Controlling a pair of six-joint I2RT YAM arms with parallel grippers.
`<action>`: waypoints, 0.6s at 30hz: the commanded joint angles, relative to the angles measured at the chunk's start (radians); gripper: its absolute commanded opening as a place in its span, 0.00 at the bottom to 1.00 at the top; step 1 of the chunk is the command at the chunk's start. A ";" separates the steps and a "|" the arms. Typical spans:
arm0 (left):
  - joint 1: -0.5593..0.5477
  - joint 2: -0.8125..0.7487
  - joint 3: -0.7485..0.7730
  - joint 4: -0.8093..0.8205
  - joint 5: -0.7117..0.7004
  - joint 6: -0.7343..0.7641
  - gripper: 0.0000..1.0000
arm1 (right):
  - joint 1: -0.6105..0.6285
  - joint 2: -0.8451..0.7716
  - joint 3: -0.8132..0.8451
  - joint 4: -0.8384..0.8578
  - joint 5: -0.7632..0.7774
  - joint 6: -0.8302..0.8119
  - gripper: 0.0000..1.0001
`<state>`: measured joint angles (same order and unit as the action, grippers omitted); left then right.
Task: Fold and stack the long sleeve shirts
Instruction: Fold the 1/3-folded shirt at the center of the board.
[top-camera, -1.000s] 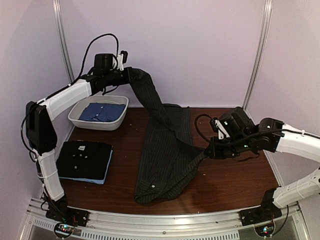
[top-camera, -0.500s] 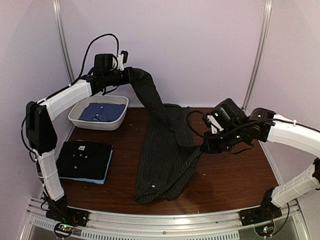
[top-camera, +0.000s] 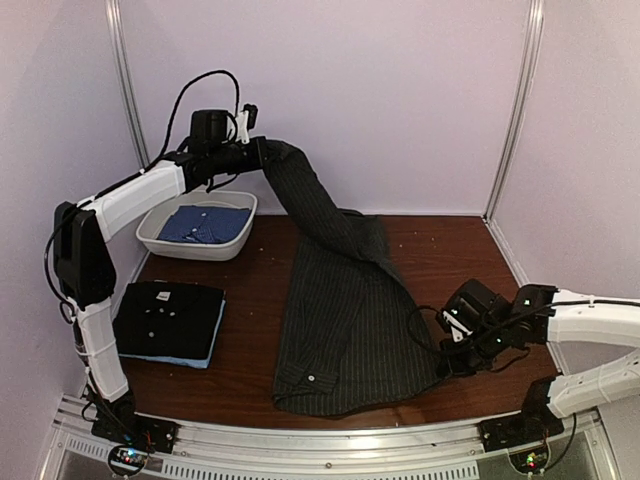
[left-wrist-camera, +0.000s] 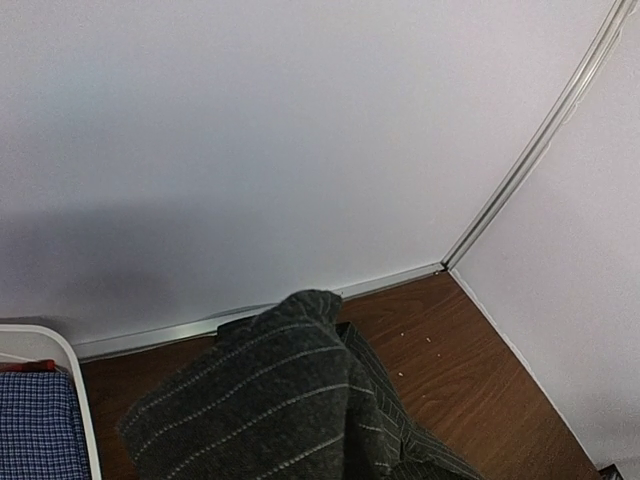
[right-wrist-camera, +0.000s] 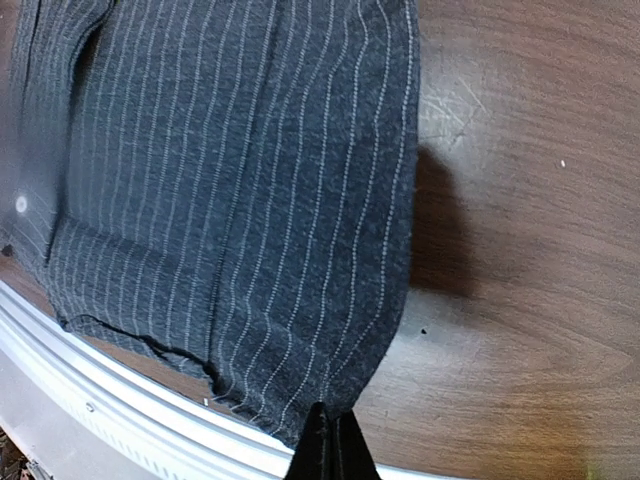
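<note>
Progress: roughly mid-task. Black shirt (top-camera: 168, 312) w/ white buttons sits folded on a light blue shirt (top-camera: 200, 360) at the table's (top-camera: 470, 250) near-left corner, so two look done & stacked. Charcoal pinstripe shirt (top-camera: 345, 320) is the one in hand: body spread flat across table centre toward the near edge, far end lifted off the wood. Left gripper (top-camera: 252, 152) is closed on that raised end, high over the far-left part. Right gripper (top-camera: 443, 348) is pinched tight on the shirt's near-right hem corner, low by the near edge. Not folded yet; prob. a stretch/flatten step. White oval tub (top-camera: 185, 248) at the far-left corner holds one blue checked shirt (top-camera: 208, 224), which prob. needs folding & stacking too.
</note>
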<state>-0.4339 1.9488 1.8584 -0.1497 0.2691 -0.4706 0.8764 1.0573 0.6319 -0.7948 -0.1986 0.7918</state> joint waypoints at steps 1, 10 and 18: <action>-0.002 0.009 0.002 0.051 0.010 0.000 0.01 | -0.005 0.023 0.078 0.033 0.020 -0.010 0.00; -0.001 0.011 0.073 0.017 -0.037 0.027 0.02 | 0.055 0.122 0.150 0.194 -0.043 0.008 0.00; 0.012 0.010 0.157 -0.023 -0.099 0.056 0.02 | 0.177 0.298 0.152 0.483 -0.151 0.070 0.00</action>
<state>-0.4335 1.9598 1.9625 -0.1864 0.2192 -0.4469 1.0122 1.2964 0.7822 -0.5045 -0.2832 0.8165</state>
